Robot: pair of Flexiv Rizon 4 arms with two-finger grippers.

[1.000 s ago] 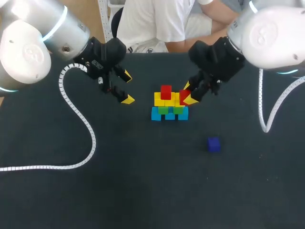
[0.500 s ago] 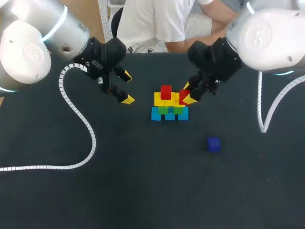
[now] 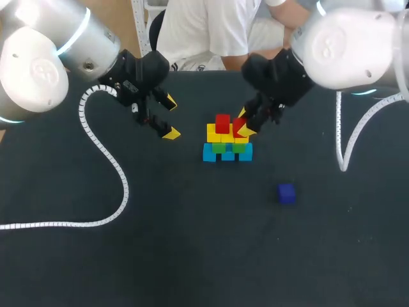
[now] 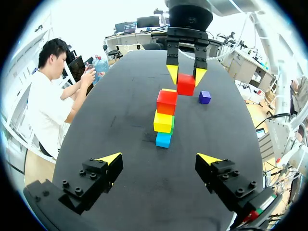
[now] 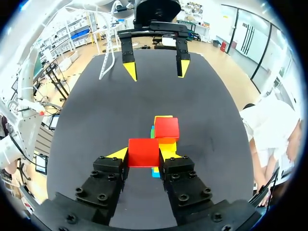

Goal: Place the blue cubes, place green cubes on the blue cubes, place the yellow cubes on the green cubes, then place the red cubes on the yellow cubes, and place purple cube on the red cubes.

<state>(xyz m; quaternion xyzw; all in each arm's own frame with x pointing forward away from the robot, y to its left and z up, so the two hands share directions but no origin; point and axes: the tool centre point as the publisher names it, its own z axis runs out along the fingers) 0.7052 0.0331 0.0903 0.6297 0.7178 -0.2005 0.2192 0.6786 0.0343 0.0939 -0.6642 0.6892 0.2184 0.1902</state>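
A cube pyramid stands mid-table: blue cubes (image 3: 209, 153) at the base, green cubes (image 3: 219, 148) on them, yellow cubes (image 3: 214, 133) above, and one red cube (image 3: 222, 123) on the yellow row. My right gripper (image 3: 243, 124) is shut on a second red cube (image 3: 239, 126), just right of the placed one over the yellow row; the right wrist view shows this red cube (image 5: 143, 152) between its fingers, beside the placed red cube (image 5: 167, 128). My left gripper (image 3: 171, 118) hangs open and empty left of the stack. A purple cube (image 3: 286, 193) lies alone at the front right.
The left arm's white coiled cable (image 3: 115, 173) loops across the left half of the dark table (image 3: 192, 256). The right arm's cable (image 3: 345, 153) hangs at the right. The left wrist view shows the stack (image 4: 163, 121) ahead of its open gripper (image 4: 159, 159).
My right gripper has moved left with the red cube, closer to the placed red cube on the stack. The left arm has stayed still.
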